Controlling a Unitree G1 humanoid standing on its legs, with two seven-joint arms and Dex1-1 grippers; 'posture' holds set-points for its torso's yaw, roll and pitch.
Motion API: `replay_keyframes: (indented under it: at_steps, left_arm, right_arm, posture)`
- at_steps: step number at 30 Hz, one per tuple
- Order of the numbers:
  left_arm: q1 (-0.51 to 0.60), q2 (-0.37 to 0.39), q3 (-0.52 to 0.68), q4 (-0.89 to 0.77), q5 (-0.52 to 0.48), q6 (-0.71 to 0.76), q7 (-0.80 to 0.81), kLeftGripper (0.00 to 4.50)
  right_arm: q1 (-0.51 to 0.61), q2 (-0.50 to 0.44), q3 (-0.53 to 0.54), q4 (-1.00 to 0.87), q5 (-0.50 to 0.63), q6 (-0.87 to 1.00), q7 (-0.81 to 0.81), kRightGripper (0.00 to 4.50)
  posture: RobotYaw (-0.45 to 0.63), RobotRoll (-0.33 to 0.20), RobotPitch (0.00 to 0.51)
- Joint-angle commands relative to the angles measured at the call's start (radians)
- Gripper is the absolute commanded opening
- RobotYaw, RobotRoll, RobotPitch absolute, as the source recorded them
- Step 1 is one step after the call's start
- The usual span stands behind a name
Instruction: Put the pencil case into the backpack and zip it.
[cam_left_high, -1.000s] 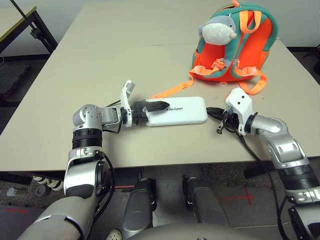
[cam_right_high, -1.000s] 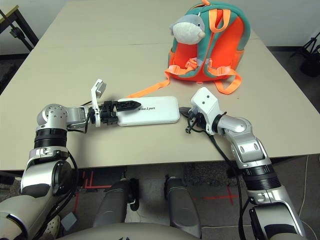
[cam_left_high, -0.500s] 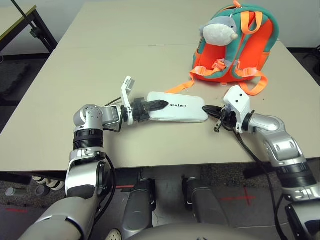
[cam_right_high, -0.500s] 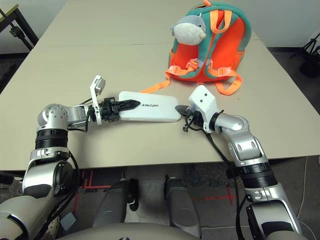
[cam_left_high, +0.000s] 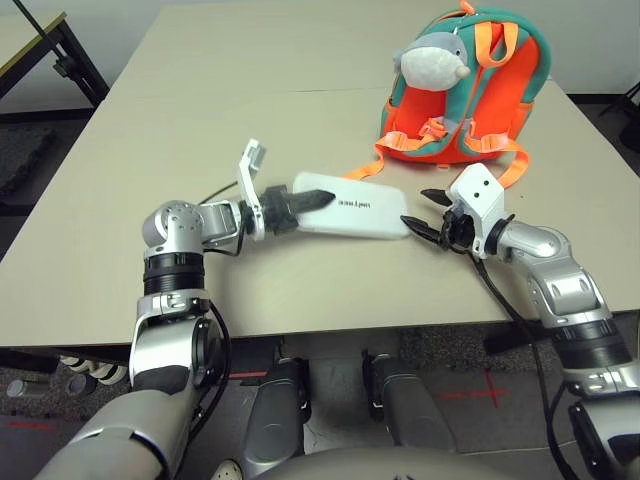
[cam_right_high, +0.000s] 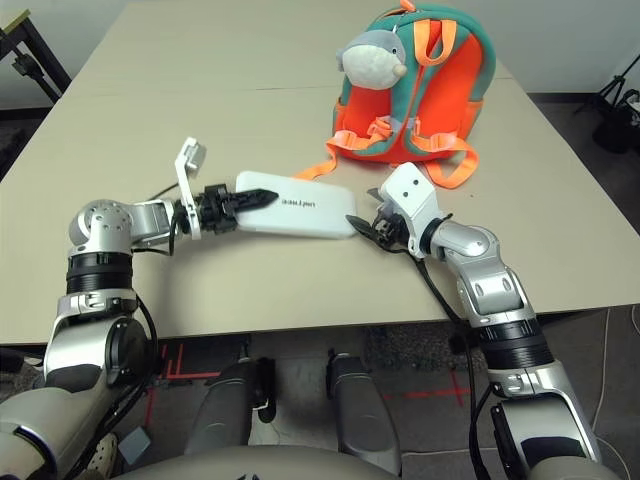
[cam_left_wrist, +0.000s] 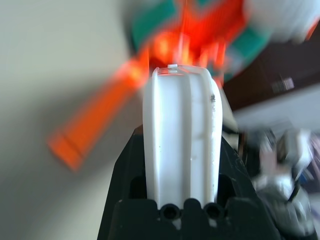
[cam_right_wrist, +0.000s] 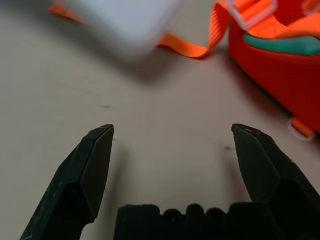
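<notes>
We find the pencil case (cam_left_high: 375, 222) in the grasp of the left gripper (cam_left_high: 328, 200), whose black fingers are closed on one end of it, one along each face. We note that the case appears raised off the table (cam_left_high: 220, 120), its small dark lettering (cam_left_high: 354, 203) visible on the upper face. We observe the right gripper (cam_right_wrist: 173, 127) released and empty, its two fingers spread wide near the other end of the case. We record the backpack (cam_left_high: 508, 95) upright on the table, beyond the case and outside the grasp of either gripper. We see its grey-and-white whale toy (cam_left_high: 432, 65) attached toward the robot's left, and an orange strap (cam_left_high: 366, 170) trailing across the tabletop toward the case
</notes>
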Motion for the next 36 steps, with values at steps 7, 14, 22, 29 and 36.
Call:
replay_keyframes:
  at_steps: [7, 14, 22, 29, 36]
  left_arm:
    - [-0.081, 0.072, 0.059, 0.004, 0.017, -0.143, 0.07, 1.25]
    - [-0.087, 0.072, 0.055, 0.026, 0.02, -0.209, 0.097, 1.25]
    - [-0.092, 0.058, 0.037, 0.041, 0.026, -0.24, 0.104, 1.25]
    - [-0.094, 0.043, 0.024, 0.034, 0.025, -0.248, 0.111, 1.25]
    - [-0.083, 0.043, 0.02, 0.022, 0.024, -0.246, 0.114, 1.25]
  right_arm:
    - [-0.106, 0.086, -0.235, 0.014, 0.208, 0.207, -0.144, 4.5]
    - [-0.168, 0.106, -0.358, 0.005, 0.306, 0.281, -0.255, 4.5]
    - [-0.234, 0.123, -0.346, 0.053, 0.311, 0.242, -0.294, 4.5]
    - [-0.359, 0.143, -0.3, 0.267, 0.251, 0.115, -0.285, 4.5]
    - [-0.46, 0.154, -0.271, 0.496, 0.193, -0.037, -0.273, 4.5]
  posture:
    - [-0.1, 0.0, 0.155]
    - [-0.11, 0.0, 0.148]
    - [-0.11, 0.0, 0.141]
    - [-0.11, 0.0, 0.142]
    - [-0.1, 0.0, 0.143]
